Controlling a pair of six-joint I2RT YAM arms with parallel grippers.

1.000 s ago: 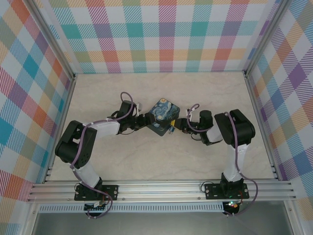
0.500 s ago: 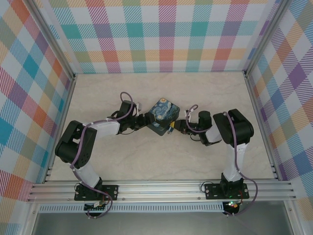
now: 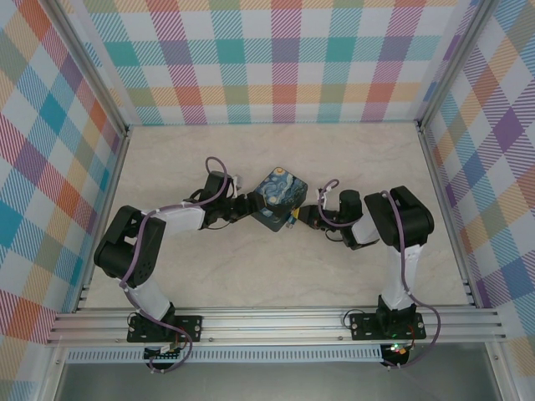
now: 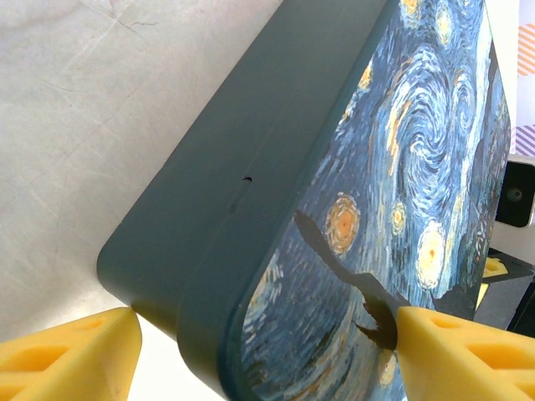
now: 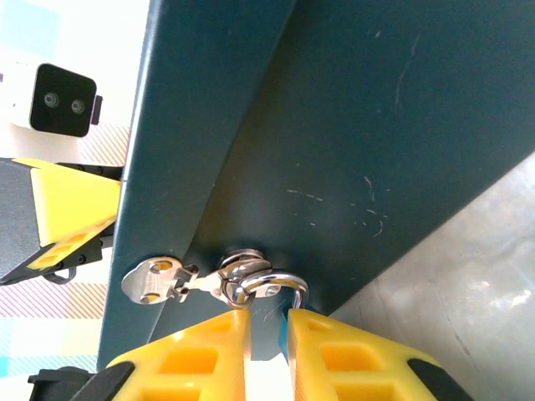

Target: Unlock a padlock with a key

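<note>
The left claw [image 4: 267,330] is clenched across a corner of the tin [image 3: 281,192], one finger on the dark side wall and the other on the painted lid. It props the tin tilted, so that the right side faces the right wrist camera. On the tin's right side a hasp [image 5: 159,280] carries the padlock [image 5: 280,278], whose shackle loops through the staple just above the right claw [image 5: 267,330]. That claw's jaws are drawn in to a narrow slot around the lock's body and, by the look of it, pinch it. The step in hand seems to be steadying the lock. Next the key must meet the keyway, which is hidden between the jaws, so the lock likely needs turning outward. The two claws sit close across the tin, leaving little room there. The bench [image 3: 251,276] lies open toward the near rail, and the walls [image 3: 50,167] stand well apart.
</note>
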